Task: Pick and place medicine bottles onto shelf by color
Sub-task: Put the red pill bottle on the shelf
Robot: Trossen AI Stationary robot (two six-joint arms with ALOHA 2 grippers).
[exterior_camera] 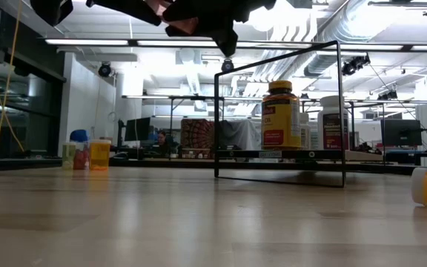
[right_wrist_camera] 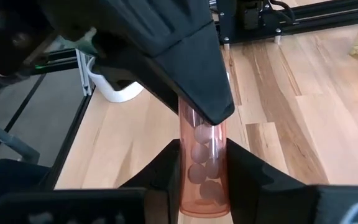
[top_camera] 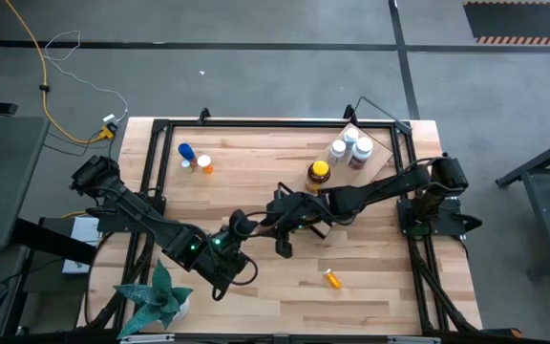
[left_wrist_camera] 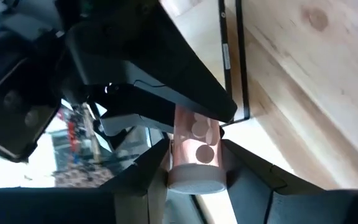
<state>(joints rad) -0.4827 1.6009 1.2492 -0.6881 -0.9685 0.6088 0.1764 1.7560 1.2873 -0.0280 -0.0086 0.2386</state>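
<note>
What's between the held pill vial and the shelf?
Nothing visible on the table. The pill vial is held in mid-air by both the left gripper and the right gripper. On the shelf itself, the amber bottle stands at the near edge, with the white bottles behind it.

bottles: 3 white (top_camera: pixel 351 145) | 1 amber (top_camera: pixel 319 174) | 1 blue (top_camera: pixel 186 153) | 3 orange (top_camera: pixel 332 278) | 1 shelf (top_camera: pixel 390 143)

Left end effector (top_camera: pixel 247 229) and right end effector (top_camera: pixel 277 222) tip-to-tip mid-table, both clamped
</note>
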